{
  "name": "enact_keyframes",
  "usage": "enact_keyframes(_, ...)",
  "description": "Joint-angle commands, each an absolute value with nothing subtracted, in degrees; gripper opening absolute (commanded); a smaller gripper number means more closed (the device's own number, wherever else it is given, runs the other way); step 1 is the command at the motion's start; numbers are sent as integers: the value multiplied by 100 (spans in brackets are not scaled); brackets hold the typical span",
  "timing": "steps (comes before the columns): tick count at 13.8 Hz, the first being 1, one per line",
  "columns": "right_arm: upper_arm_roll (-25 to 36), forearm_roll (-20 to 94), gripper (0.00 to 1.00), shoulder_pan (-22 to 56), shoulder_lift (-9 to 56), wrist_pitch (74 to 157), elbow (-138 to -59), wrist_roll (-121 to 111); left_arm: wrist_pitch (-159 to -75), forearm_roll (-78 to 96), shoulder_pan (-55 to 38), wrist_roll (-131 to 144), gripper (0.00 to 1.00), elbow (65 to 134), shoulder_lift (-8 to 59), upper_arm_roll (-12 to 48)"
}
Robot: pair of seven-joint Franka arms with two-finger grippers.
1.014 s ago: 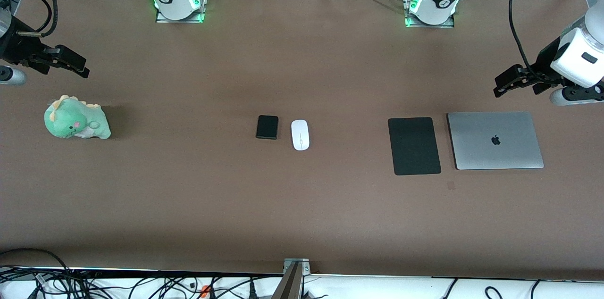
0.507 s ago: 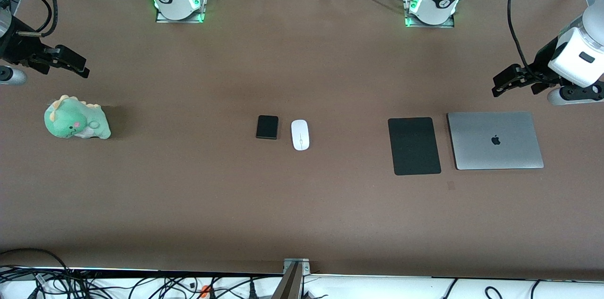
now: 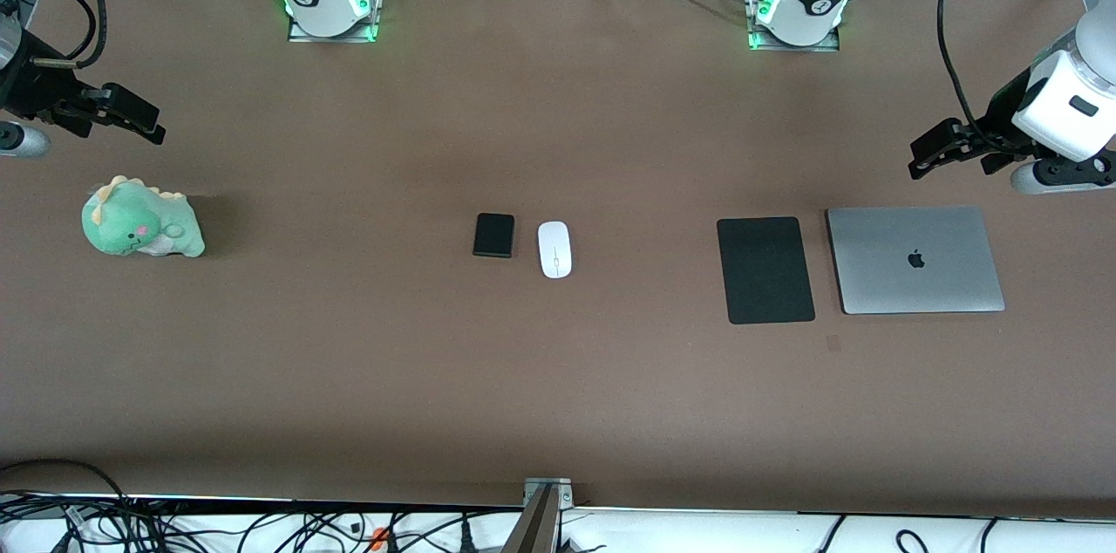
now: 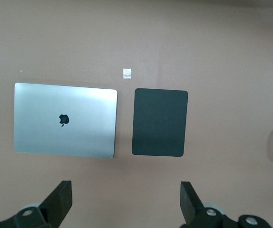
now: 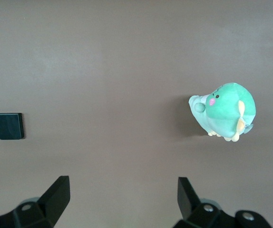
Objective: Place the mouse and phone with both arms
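Nothing is grasped; you are at the approach step; the mouse [image 3: 554, 249] lies just beside the phone [image 3: 493, 235], both well apart from the left gripper [image 3: 931, 156] and right gripper [image 3: 139, 121], jaws apart, empty; bring each over its item.

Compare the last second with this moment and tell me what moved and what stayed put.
Neither gripper moved: the left one stayed over bare table beside the laptop, open and empty. The right gripper hangs open above the plush dinosaur, unchanged. The mouse, phone and black mat lie where they were, untouched.
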State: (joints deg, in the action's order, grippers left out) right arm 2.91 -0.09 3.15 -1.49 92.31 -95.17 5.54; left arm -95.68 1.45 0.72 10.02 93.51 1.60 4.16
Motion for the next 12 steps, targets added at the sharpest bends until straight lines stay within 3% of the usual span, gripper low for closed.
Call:
enact_keyframes(1, 272, 97, 100, 299, -299, 9167, -9580, 545, -9615, 158, 62, 958, 100, 9466, 26, 448)
enact_keyframes(9, 264, 97, 100, 299, -264, 9141, -9580, 536, -9448, 290, 114, 905, 100, 9300, 61, 440)
enact_keyframes(12, 264, 97, 100, 299, -220, 9114, -9589, 527, -9220, 185, 35, 897, 100, 9246, 378, 474)
